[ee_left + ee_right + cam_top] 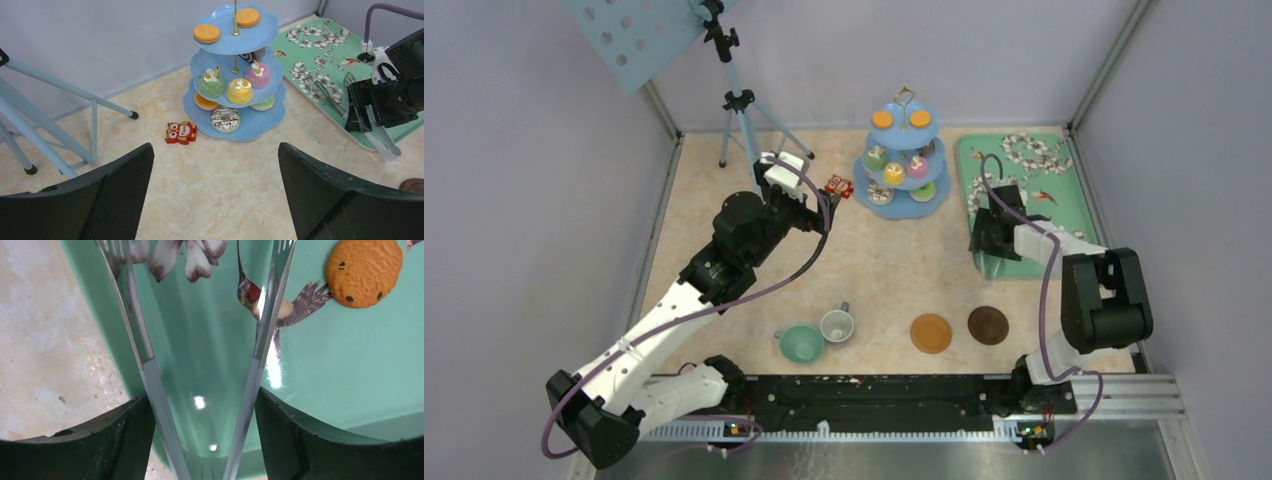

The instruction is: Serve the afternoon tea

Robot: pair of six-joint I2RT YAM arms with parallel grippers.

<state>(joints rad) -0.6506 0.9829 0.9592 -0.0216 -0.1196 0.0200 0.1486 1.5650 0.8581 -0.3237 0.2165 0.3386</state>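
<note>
At the back of the table stands the light-blue three-tier stand [272, 22]. Its top tier holds two round orange biscuits [207, 33], one on each side of the gold centre post. On the middle tier sit three small cupcakes, one green [211, 85], one yellow [239, 92] and one pink [258, 76]. The bottom tier carries a white-iced donut [225, 119] at the front, an orange donut [204, 101] and a pale green one [264, 103] further back. A small red owl figure [181, 132] lies on the table just left of the stand.

To the right is the green floral tray [325, 365], and one orange biscuit with dark specks [364, 272] lies on it. The right gripper [200, 400] hangs low over the tray's near left part. Its fingers are spread wide, and each arm of the pair of long metal tongs [265, 325] presses against an inner face.

The left gripper [215, 150] faces the stand from a distance, its fingers wide apart around nothing.

Near the front, the teal cup [801, 344] and the grey-white cup [837, 325] stand just beside each other. The two round brown coasters [931, 333] lie apart from the cups, to their right.
</note>
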